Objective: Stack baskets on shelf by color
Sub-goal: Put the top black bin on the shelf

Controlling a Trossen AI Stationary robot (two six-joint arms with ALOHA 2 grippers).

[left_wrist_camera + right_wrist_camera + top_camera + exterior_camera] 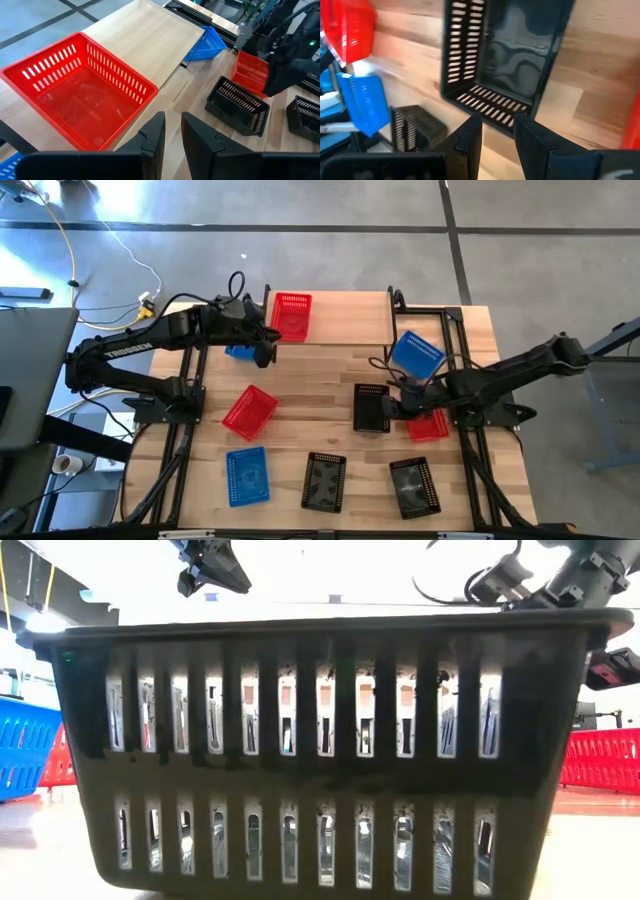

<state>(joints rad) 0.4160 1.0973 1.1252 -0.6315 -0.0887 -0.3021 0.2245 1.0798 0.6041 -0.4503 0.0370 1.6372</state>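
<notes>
While one red basket (291, 315) sits on the shelf (350, 318), the left gripper (172, 135) hovers beside it, narrowly spread and empty; the right gripper (497, 135), likewise parted, overhangs a black basket (507, 55) on the desk (300, 380), apparently to grasp it.

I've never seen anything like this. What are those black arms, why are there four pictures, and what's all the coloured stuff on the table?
These are two robot arms at a wooden table, each ending in a two-finger gripper. One picture looks straight down from above, one sits at table level, where a black basket right in front fills the view, and two come from cameras on the wrists, looking past each arm's own fingers.

Scattered about are small slotted plastic baskets in red, blue and black. At the far edge stands a low shelf with one red basket on it.

The left gripper hangs beside that red basket, open and holding nothing. The right gripper hovers, open, over a black basket mid-table, also holding nothing.
</notes>
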